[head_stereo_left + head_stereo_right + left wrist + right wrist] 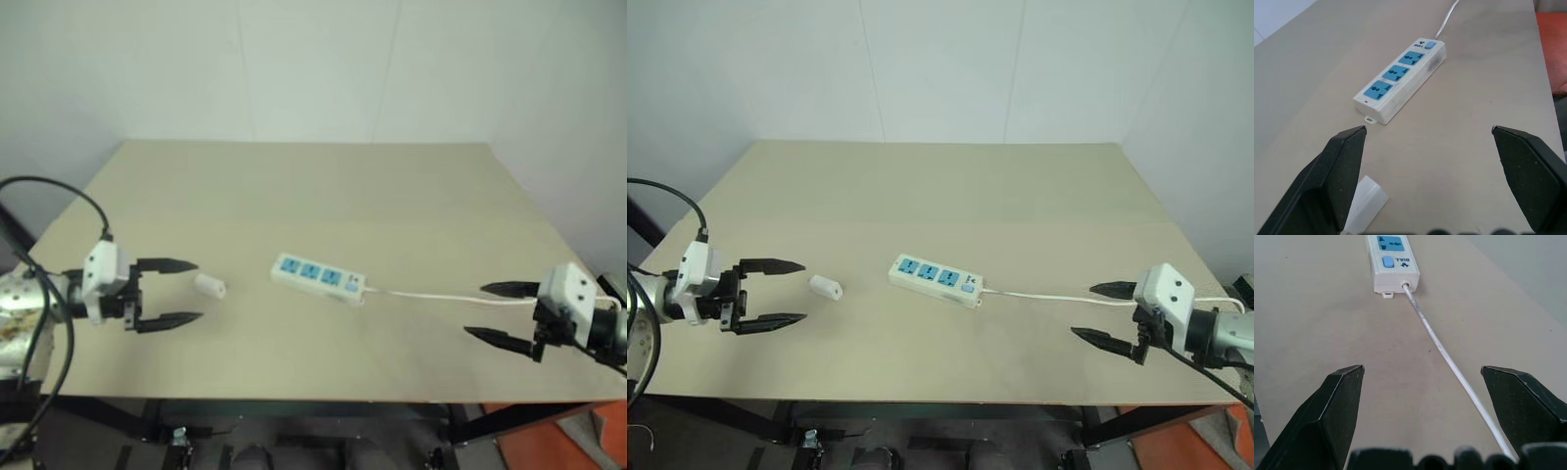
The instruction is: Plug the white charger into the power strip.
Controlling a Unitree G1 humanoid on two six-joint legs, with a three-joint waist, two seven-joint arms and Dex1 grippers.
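My left claw [184, 292] hangs over the left side of the tan table [294, 186], its two black fingers spread wide apart with nothing between them. The white charger [210, 286] lies on its side on the table just to the right of those fingertips, apart from them; in my left wrist view it sits close beside one finger [1337, 171]. The power strip [318, 277] lies flat near the middle of the table, to the right of the charger and apart from it, its three blue sockets bare. Its thin white cord [441, 297] runs off to the right, toward my right claw [495, 313]. That claw hovers at the right edge, fingers also spread wide and holding nothing, the cord passing between them.
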